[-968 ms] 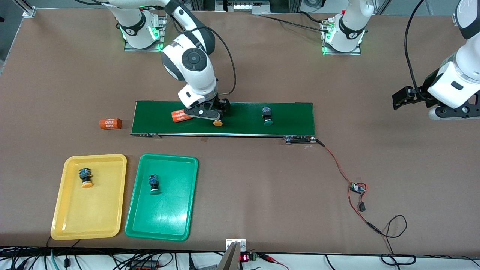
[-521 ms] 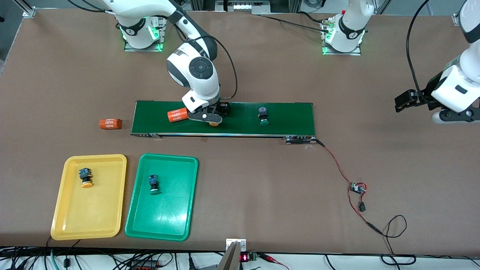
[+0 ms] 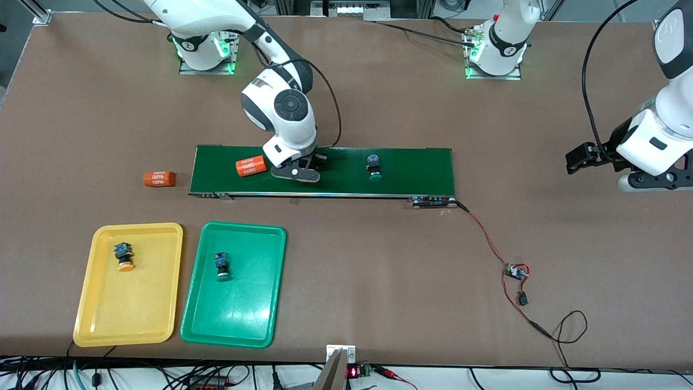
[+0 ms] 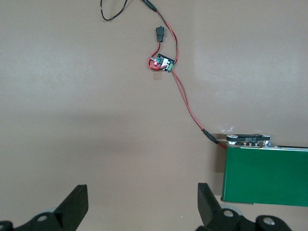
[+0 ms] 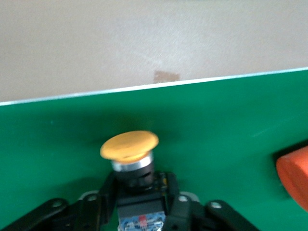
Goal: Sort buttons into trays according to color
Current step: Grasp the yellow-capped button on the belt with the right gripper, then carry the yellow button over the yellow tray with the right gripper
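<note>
Right gripper (image 5: pixel 139 211): down on the long dark-green conveyor belt (image 3: pixel 411 168), fingers clenched on the dark body of a yellow-orange-capped push-button (image 5: pixel 130 147); cap blurred.
Left gripper (image 4: pixel 139 207): released, waiting above bare brown table (image 3: pixel 346 97) at its own end.
Green-capped push-button (image 3: pixel 373 168): on belt.
Yellow plastic tray (image 3: pixel 92 319), green plastic tray (image 3: pixel 243 325): each holds one matching button.

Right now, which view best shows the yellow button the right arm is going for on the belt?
Right wrist view: the yellow button sits between the jaws, cap fully visible. In the front view the right gripper hides it. The left wrist view misses it.
</note>
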Tool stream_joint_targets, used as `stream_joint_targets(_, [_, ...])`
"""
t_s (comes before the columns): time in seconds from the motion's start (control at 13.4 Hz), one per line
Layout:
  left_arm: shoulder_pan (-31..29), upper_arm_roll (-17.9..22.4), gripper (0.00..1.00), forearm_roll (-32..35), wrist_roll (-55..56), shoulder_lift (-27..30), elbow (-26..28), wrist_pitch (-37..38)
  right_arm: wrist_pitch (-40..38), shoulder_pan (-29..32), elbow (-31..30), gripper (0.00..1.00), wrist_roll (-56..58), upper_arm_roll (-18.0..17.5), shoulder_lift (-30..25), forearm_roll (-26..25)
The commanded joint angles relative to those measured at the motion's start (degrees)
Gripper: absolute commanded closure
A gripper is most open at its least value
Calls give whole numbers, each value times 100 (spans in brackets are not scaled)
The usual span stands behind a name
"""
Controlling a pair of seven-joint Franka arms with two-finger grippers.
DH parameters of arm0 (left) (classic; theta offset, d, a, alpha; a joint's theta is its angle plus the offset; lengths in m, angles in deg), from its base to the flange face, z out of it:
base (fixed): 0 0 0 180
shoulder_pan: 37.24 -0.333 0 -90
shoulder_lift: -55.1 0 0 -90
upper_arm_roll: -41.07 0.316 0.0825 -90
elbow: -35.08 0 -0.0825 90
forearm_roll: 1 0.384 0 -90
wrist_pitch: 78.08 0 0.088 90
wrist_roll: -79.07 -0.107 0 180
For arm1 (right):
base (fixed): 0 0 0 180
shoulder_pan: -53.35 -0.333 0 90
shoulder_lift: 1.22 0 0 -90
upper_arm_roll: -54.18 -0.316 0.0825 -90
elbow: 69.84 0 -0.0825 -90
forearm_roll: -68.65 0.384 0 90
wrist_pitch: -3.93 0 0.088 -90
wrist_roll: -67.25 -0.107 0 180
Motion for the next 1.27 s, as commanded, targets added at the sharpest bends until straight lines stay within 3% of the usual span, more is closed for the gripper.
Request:
stream_joint_targets(0.0, [-21, -53, 0, 130, 8, -81, -135, 13, -185, 55, 311, 100, 109, 167, -43, -92])
stream_joint_targets(0.3, [-30, -53, 0, 139, 8, -81, -135, 22, -1414, 335, 1224, 100, 1109, 536, -185, -13])
stream_joint_targets(0.67, [-21, -62, 0, 139, 17, -90, -135, 4, -1864, 1230, 1717, 100, 2839, 774, -185, 83])
stream_joint_targets(0.89, [-56, -53, 0, 147, 17, -81, -144, -4, -1874, 1566, 1947, 100, 4463, 1439, -176, 786])
stream_joint_targets(1.04, [-39, -62, 0, 139, 8, -81, -144, -4, -1830, 1662, 1947, 100, 5379, 1888, -123, 857])
stream_joint_targets(1.19, [-38, -62, 0, 139, 8, -81, -135, 4, -1742, 1838, 2095, 100, 5908, 2083, 60, 918])
